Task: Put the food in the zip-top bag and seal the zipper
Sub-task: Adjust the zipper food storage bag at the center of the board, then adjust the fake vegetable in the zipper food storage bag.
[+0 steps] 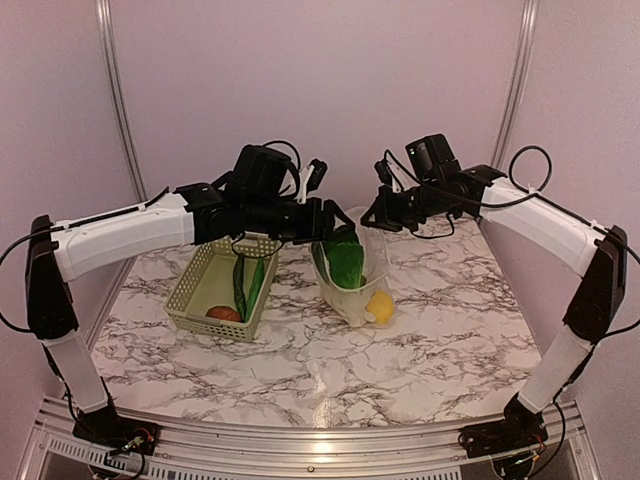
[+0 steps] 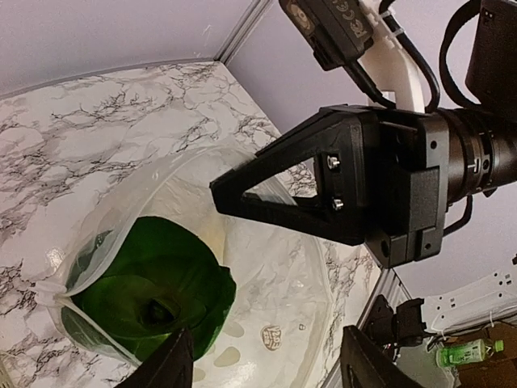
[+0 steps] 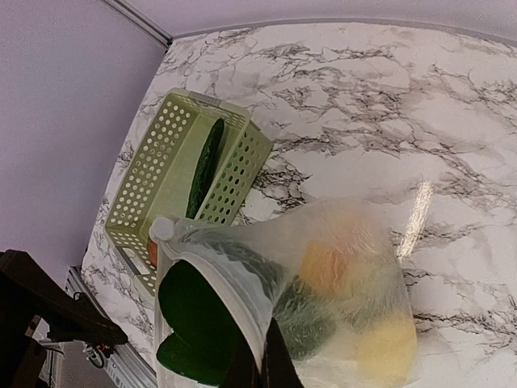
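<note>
The clear zip-top bag (image 1: 347,300) stands open at mid table between my grippers. Inside it are leafy green bok choy (image 1: 345,262), a yellow lemon (image 1: 380,306) and an orange piece (image 3: 331,263). My right gripper (image 1: 372,218) is shut on the bag's mouth edge, fingers pinching the whitish zipper (image 3: 234,295). My left gripper (image 1: 322,222) is open just above the bag's mouth; in the left wrist view its fingers (image 2: 174,362) straddle the opening over the bok choy (image 2: 153,283). Two long green pieces (image 1: 247,286) and a reddish-brown round one (image 1: 222,314) lie in the basket.
The pale green lattice basket (image 1: 190,285) sits left of the bag, close to its mouth in the right wrist view (image 3: 234,174). Purple walls and metal rails enclose the marble table (image 1: 450,330). The right gripper's body (image 2: 355,178) is close beside my left fingers.
</note>
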Controlling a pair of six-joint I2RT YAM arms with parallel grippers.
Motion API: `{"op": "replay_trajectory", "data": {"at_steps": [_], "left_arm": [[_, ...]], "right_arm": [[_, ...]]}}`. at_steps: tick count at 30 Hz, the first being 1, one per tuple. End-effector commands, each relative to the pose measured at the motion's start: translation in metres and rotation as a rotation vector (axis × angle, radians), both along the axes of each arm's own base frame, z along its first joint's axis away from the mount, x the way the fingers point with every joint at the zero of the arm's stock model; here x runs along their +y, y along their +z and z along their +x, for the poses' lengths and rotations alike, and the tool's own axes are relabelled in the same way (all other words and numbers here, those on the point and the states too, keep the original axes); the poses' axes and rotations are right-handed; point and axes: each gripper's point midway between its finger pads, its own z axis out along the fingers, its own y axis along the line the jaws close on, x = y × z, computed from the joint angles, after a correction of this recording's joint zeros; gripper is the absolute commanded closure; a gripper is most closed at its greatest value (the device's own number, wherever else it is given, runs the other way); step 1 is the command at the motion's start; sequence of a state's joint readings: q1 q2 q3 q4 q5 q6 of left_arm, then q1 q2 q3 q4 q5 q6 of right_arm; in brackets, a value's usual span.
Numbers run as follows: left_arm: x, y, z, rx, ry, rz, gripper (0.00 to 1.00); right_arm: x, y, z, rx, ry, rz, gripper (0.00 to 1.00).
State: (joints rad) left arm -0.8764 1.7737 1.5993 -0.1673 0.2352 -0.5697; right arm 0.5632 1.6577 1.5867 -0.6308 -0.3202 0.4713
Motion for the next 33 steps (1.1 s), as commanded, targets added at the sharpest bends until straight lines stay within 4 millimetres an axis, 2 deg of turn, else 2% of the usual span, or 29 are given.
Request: {"op": "replay_trajectory", "data": {"at_steps": [1, 4, 9, 13, 17, 23, 25, 30, 33], "left_arm": [[0.004, -0.016, -0.012, -0.115, -0.089, 0.2, 0.34], [0.015, -0.029, -0.011, -0.153, -0.092, 0.28, 0.33], [0.01, -0.048, -0.021, -0.214, -0.165, 0.353, 0.28], [0.009, -0.057, -0.006, -0.268, -0.127, 0.429, 0.28], [0.008, -0.064, 0.012, -0.335, -0.095, 0.51, 0.41], [0.008, -0.08, 0.031, -0.349, -0.04, 0.587, 0.73], [0.011, -0.087, 0.04, -0.344, -0.005, 0.612, 0.78], [0.011, -0.112, 0.063, -0.272, 0.07, 0.64, 0.82], [0.024, -0.129, 0.081, -0.208, 0.185, 0.687, 0.78]], "right_arm": [[0.007, 0.006, 0.005, -0.014, 0.007, 0.039, 1.0], [0.008, 0.006, 0.005, -0.01, 0.011, 0.044, 1.0], [0.013, 0.006, 0.003, 0.01, 0.024, 0.081, 1.0], [0.017, 0.008, 0.003, 0.018, 0.038, 0.091, 1.0], [0.021, 0.011, 0.0, 0.024, 0.053, 0.101, 1.0], [0.025, 0.016, -0.007, 0.034, 0.065, 0.111, 1.0], [0.028, 0.019, -0.011, 0.033, 0.07, 0.118, 1.0], [0.03, 0.025, -0.017, 0.041, 0.074, 0.136, 1.0], [0.031, 0.028, -0.018, 0.046, 0.073, 0.149, 1.0]]}}
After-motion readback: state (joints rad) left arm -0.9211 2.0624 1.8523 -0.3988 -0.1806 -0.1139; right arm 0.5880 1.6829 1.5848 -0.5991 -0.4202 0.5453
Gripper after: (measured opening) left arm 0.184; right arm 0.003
